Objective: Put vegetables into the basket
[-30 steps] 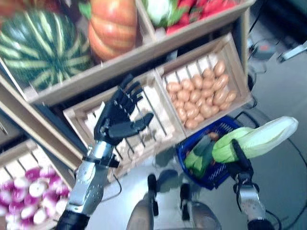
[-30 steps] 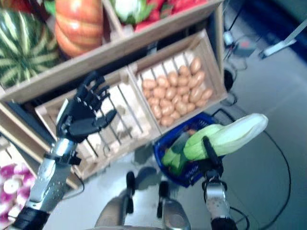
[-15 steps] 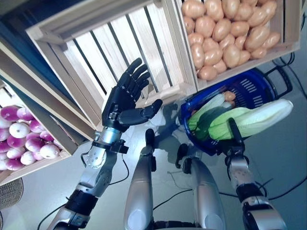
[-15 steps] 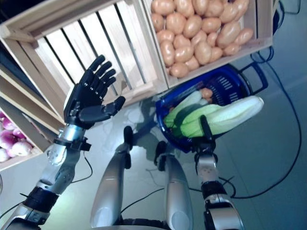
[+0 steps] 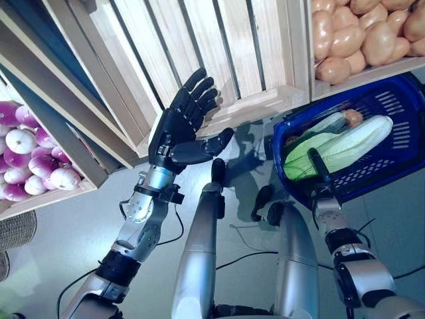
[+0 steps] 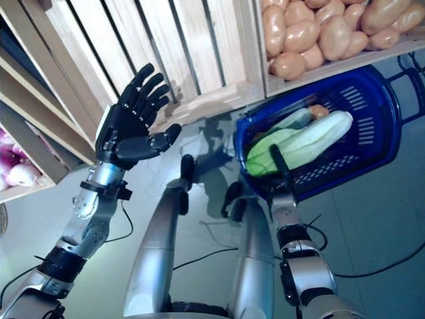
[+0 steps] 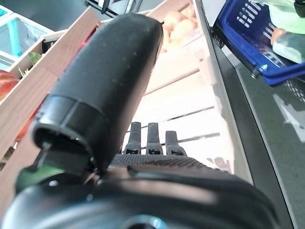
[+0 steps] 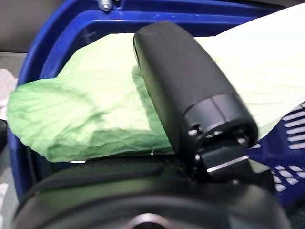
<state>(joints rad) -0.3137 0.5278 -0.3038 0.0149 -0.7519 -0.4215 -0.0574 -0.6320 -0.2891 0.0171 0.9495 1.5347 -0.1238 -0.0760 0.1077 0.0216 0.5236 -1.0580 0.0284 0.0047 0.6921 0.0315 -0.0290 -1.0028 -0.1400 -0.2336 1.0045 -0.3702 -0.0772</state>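
Note:
A long napa cabbage (image 5: pixel 348 141) with a green leafy end (image 8: pixel 90 114) lies inside the blue plastic basket (image 6: pixel 390 126) on the floor. My right hand (image 5: pixel 319 171) is shut on it, the thumb (image 8: pixel 181 81) pressed across its top, the other fingers hidden beneath. Under the cabbage lie a pale green vegetable (image 5: pixel 327 125) and something orange (image 5: pixel 352 117). My left hand (image 5: pixel 180 129) is raised open in front of the empty crate, its fingers (image 7: pixel 150 138) straight and holding nothing.
An empty slatted wooden crate (image 5: pixel 219 40) stands behind my left hand. A crate of potatoes (image 5: pixel 345 40) sits just above the basket. Purple-white turnips (image 5: pixel 26 159) fill a crate at the left. A wicker rim (image 5: pixel 13 232) shows at the lower left.
The camera has tilted downward, so the whole scene shifted up. My right hand has lowered the cabbage from above the basket into it. My left hand stays raised and open.

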